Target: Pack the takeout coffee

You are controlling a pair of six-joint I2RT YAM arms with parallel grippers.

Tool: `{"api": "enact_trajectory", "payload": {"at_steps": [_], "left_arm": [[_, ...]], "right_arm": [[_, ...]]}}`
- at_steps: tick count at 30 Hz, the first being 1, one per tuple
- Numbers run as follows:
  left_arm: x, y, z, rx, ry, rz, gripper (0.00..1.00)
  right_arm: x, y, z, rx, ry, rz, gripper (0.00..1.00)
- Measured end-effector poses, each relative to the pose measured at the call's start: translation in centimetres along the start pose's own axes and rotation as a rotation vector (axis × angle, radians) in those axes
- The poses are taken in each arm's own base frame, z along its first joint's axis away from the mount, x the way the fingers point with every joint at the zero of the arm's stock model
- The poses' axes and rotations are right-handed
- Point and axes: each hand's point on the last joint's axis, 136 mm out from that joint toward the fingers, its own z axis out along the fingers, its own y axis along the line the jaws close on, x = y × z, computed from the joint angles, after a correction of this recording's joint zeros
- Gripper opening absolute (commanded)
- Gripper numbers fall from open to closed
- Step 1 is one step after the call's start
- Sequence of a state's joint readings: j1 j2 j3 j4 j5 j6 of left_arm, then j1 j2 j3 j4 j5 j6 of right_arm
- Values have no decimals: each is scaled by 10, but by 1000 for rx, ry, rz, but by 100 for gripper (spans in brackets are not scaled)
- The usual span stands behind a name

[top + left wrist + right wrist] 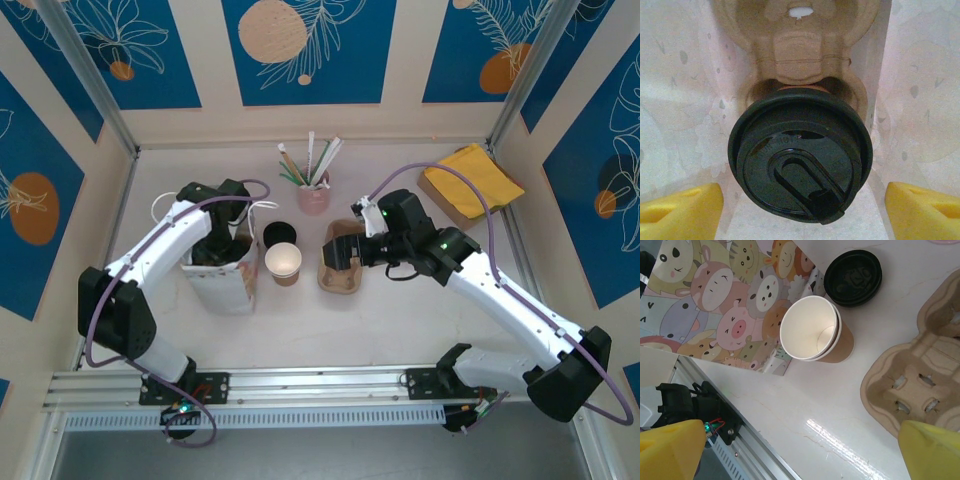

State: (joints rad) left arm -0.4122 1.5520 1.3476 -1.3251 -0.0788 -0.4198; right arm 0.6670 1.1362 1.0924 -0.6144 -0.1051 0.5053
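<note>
The takeout coffee [800,155], a brown cup under a round black lid, sits in a pulp carrier [800,50] inside the cartoon-print paper bag [225,285]. In the left wrist view its lid is tilted slightly. My left gripper [800,212] reaches down into the bag and is open. Its yellow fingertips [682,210] stand wide apart on either side of the lid without touching it. My right gripper [338,255] hovers open above a second pulp carrier [920,375] on the table, with nothing between its fingers.
An open brown cup with a pale inside [283,262] stands right of the bag, and a loose black lid [280,235] lies behind it. A pink cup of stirrers [313,192] is at the back. A yellow cloth on a box [470,180] is at the back right.
</note>
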Motion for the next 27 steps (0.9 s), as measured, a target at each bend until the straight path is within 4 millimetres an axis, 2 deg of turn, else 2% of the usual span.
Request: {"api": "enact_trajectory", "payload": {"at_steps": [17,21,27], "left_arm": [[0,0,-4,3,-8,-2,84],[-3,0,-14,12,-32,-3,84],[-14,-3,-41,45,-119,-24,85]], "right_arm": [[0,0,0,0,1,0,99],[0,0,0,1,1,1,99],[-1,-1,-2,6,-8,0,99]]}}
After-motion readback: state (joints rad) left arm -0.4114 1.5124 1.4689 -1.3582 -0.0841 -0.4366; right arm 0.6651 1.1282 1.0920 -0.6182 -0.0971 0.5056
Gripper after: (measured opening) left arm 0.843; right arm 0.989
